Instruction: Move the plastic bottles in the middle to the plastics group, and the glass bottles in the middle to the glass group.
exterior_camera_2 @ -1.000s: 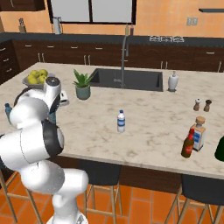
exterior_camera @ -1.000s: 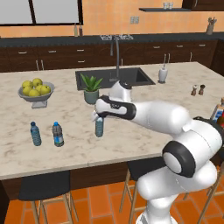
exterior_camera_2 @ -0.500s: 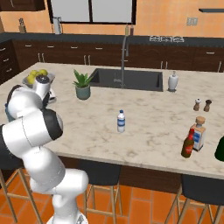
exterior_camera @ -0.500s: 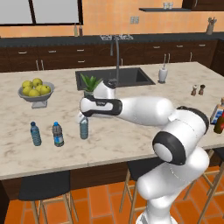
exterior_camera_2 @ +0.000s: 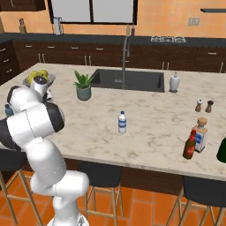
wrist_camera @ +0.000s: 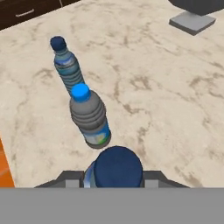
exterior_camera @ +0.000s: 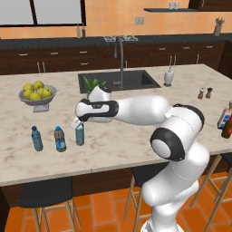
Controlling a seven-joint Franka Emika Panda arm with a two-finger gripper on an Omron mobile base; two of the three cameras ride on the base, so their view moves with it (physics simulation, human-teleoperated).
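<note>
My gripper (exterior_camera: 79, 123) is shut on the neck of a blue-tinted plastic bottle (exterior_camera: 79, 134), held upright at the counter's left part. Its dark blue cap (wrist_camera: 118, 168) sits between the fingers (wrist_camera: 70, 177) in the hand view. Just beyond it stands the plastics group: a dark grey bottle (wrist_camera: 89, 116) (exterior_camera: 60, 139) and a teal-blue bottle (wrist_camera: 68, 65) (exterior_camera: 36, 138). A second plastic bottle (exterior_camera_2: 122, 122), blue-capped, stands mid-counter. The brown glass bottle (exterior_camera_2: 190, 145) stands beside the pale bottle (exterior_camera_2: 201, 134) of the glass group at the far right.
A fruit bowl (exterior_camera: 37, 96) stands behind the plastics group. A potted plant (exterior_camera_2: 83, 86), the sink (exterior_camera_2: 128, 79) with its faucet, a soap dispenser (exterior_camera_2: 175, 82) and salt and pepper shakers (exterior_camera_2: 204, 106) lie further back. Stools stand under the counter's front edge.
The arm has swung left across the counter carrying the blue-tinted bottle, from near the middle to right beside the dark grey bottle. The other bottles have stayed put.
</note>
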